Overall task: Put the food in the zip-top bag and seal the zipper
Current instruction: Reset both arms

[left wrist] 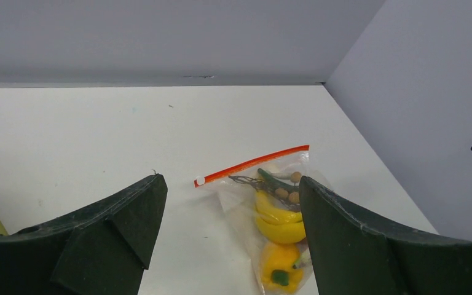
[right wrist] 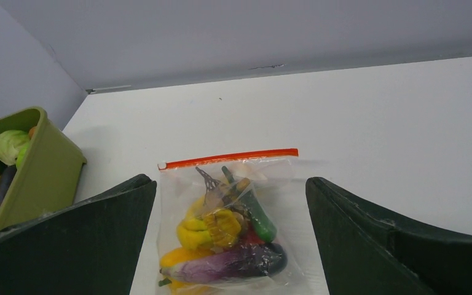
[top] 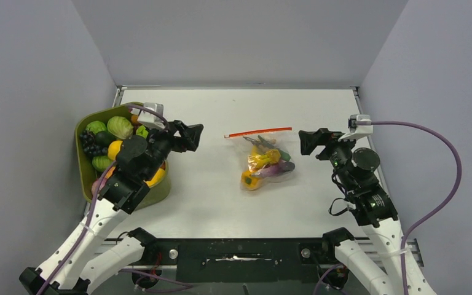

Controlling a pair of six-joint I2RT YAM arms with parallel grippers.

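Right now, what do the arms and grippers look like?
White shells low down and black joints above on the left arm and right arm. The left gripper and right gripper have broad dark green wedge fingers. A purple cable runs to a white box at each wrist. The right arm shows green lights.

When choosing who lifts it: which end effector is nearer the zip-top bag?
Right. The right end effector sits just beside the zip-top bag's right edge; the left end effector is farther off, leftward.

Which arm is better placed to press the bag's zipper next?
Probably the right: the right gripper is open, closest to the zipper, and its camera shows the zip-top bag centred; the left gripper stands farther away.
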